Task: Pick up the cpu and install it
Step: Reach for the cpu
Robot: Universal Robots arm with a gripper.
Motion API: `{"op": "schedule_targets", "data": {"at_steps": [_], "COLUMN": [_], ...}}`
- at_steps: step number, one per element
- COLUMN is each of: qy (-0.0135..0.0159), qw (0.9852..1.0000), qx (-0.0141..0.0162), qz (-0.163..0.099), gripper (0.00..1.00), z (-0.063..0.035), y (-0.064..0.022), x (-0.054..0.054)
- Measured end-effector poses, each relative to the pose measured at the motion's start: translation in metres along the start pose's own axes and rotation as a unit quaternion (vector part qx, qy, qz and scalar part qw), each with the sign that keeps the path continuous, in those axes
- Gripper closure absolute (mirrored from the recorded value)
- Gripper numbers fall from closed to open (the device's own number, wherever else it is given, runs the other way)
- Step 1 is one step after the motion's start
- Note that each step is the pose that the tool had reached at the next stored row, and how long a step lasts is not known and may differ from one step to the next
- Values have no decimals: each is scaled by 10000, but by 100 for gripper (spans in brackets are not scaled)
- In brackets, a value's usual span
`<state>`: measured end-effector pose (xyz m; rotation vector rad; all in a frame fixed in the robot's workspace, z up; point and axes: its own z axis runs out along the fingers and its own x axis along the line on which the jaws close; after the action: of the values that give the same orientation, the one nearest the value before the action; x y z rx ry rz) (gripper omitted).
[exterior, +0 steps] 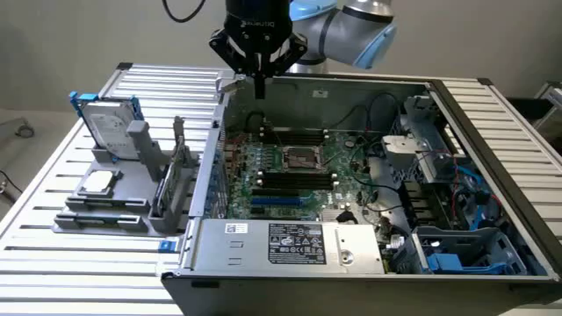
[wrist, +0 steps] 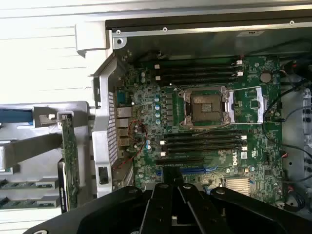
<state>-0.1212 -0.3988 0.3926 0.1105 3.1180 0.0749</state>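
Observation:
The cpu (exterior: 99, 182), a small flat silvery square, lies on the grey holder (exterior: 131, 210) at the exterior view's left, outside the computer case. My gripper (exterior: 259, 91) hangs high over the case's back left corner, well away from the cpu, with its black fingers pressed together and nothing between them. In the wrist view the gripper (wrist: 173, 195) looks down on the motherboard. The dark metal-framed socket (exterior: 303, 158) (wrist: 204, 106) sits open and bare in the middle of the board.
A silver hard drive (exterior: 110, 128) in a blue frame stands upright behind the cpu. An expansion card (exterior: 180, 168) stands on edge in the holder. The case's left wall (exterior: 210, 164) separates holder and board. A power supply (exterior: 285, 243) and cables (exterior: 439, 191) crowd the case.

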Motion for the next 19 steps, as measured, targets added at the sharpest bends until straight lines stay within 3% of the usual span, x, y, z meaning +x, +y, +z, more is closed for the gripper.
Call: {"op": "schedule_targets", "data": {"at_steps": [8,10,11,12,19], "qy": [0,14,41,49,75], "qw": [10000,10000,10000,10000,10000], "qx": [0,0,4,4,5], "qz": [0,0,1,2,3], "gripper": [89,89,89,89,89], "z": [0,0,-2,-2,4], "y": [0,-2,-4,-6,-20], "x": [0,15,50,94,411]}}
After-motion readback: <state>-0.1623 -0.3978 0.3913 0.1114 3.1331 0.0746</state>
